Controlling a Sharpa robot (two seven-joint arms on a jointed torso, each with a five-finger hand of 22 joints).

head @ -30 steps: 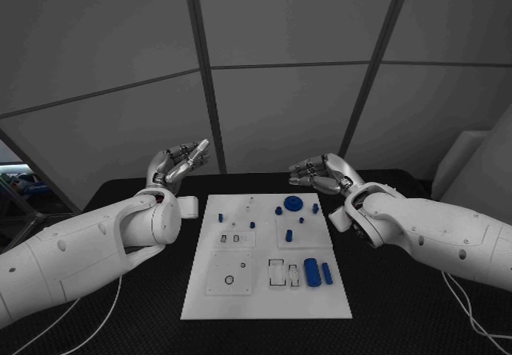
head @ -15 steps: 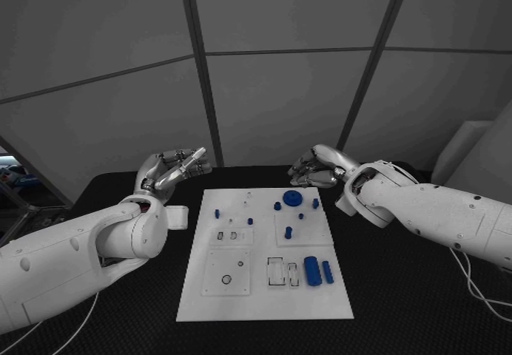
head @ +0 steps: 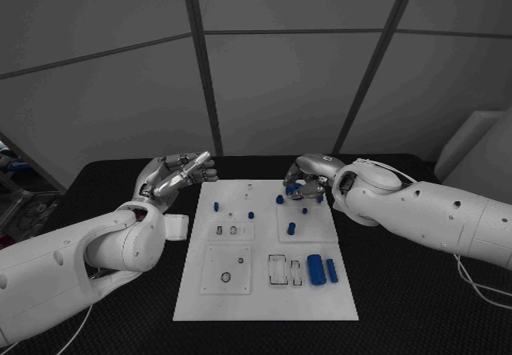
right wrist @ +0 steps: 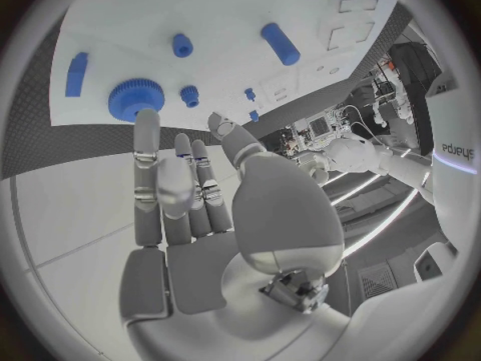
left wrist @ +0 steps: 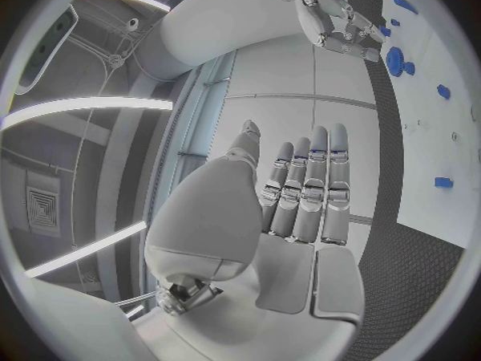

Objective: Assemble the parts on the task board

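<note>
Over the task board's point(head: 267, 296) far edge, right hand point(head: 304, 180) has descended above the large blue gear point(right wrist: 136, 98), fingers loosely curled, holding nothing; left hand point(head: 176, 176) remains raised, fingers apart. Pickup appears imminent.

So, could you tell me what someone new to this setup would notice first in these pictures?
Probably the right robot hand, hovering over the far end of the white task board, just above a large blue gear. Next, the left robot hand, raised off the board's far left corner with fingers apart and holding nothing. Then the small blue parts, especially the big cylinder near the board's right side.
</note>
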